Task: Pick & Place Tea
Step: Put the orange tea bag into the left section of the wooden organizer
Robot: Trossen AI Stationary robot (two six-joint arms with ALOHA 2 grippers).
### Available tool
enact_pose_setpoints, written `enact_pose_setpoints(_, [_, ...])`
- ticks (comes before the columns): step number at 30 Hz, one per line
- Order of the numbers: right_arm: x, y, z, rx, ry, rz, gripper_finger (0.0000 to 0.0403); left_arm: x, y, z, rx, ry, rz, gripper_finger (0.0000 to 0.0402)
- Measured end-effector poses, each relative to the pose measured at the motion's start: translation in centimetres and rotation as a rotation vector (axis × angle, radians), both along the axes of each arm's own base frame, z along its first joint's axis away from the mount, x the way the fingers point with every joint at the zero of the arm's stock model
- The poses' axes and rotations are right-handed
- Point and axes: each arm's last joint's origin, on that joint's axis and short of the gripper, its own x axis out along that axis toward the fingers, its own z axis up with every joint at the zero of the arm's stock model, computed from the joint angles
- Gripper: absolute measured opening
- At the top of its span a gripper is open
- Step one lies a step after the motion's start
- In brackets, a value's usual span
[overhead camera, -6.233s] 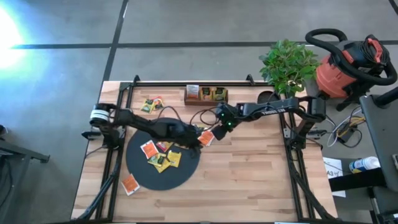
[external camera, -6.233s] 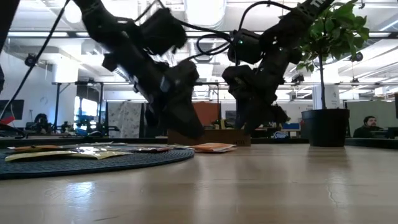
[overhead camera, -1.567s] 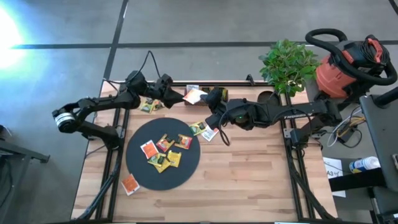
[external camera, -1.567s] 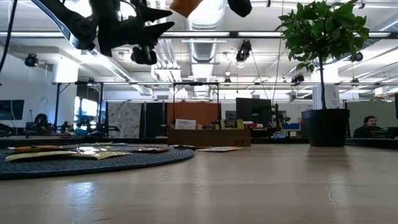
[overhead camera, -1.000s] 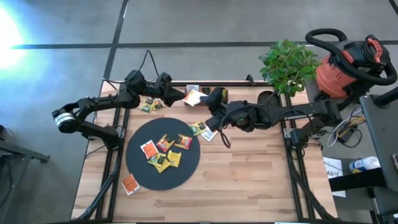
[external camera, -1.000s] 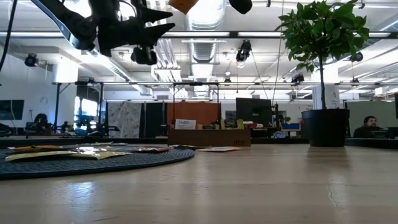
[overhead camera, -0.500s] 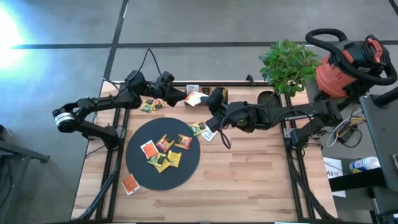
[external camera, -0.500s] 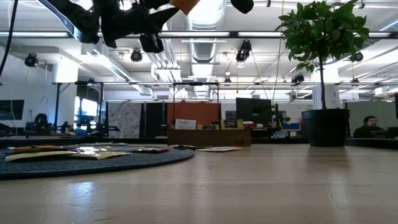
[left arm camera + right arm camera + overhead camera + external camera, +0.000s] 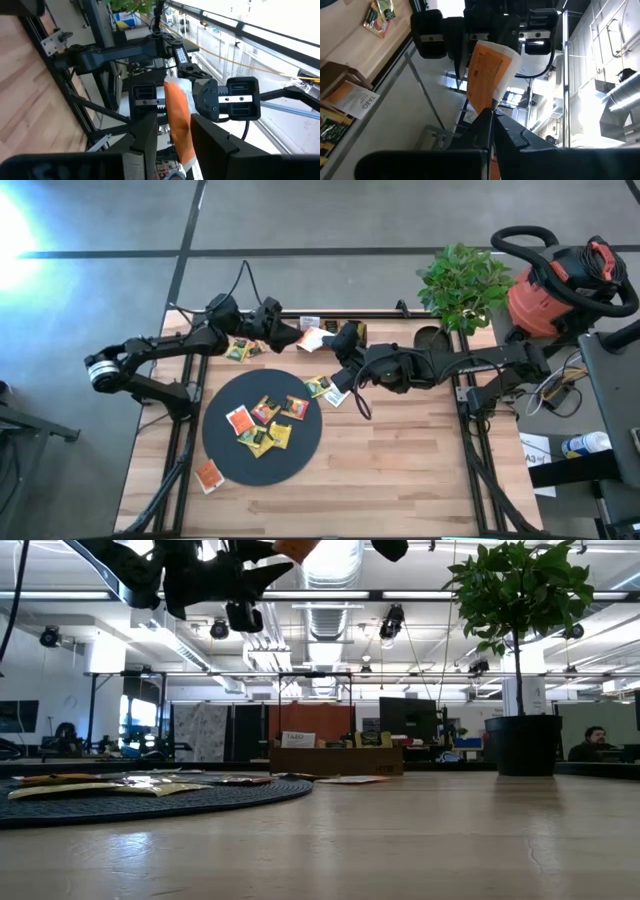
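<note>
Above the table's point(image 9: 400, 450) back edge, right end effector point(image 9: 328, 340) clamped on an orange tea packet point(image 9: 314, 338); left end effector point(image 9: 292, 338) straddles it, fingers apart. Handover underway; left should close next.

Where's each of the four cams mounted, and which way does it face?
High: overhead, straight down on the table; both arms show.
Low: table height, looking level into the room; arms at top.
Left wrist: past its fingers at the orange tea packet.
Right wrist: right gripper pinching that packet.
Shared: both wrist views show the packet between the two grippers.
</note>
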Motion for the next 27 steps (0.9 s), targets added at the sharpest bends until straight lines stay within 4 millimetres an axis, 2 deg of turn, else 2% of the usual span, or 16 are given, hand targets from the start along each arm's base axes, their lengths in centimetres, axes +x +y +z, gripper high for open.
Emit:
enact_pose_setpoints(12, [0.1,0.1,0.0,0.012,0.002,0.045,0.0008,1.0,-1.9,0.0,0.011,-0.014,-0.038,0.0113])
enact_pose_setpoints(20, [0.1,0.1,-0.6,0.025,0.009,0.047,0.0009,1.0,-2.1,0.5,0.052,-0.074,-0.004,0.0111])
enact_pose_setpoints(23, [0.1,0.1,-0.6,0.074,-0.025,0.035,0.0009,1.0,-2.1,0.6,0.077,-0.082,0.001,0.0098])
enact_pose_setpoints(27, [0.1,0.1,-0.6,0.102,-0.046,0.026,0.0009,1.1,-2.3,0.5,0.112,-0.087,0.004,0.0055])
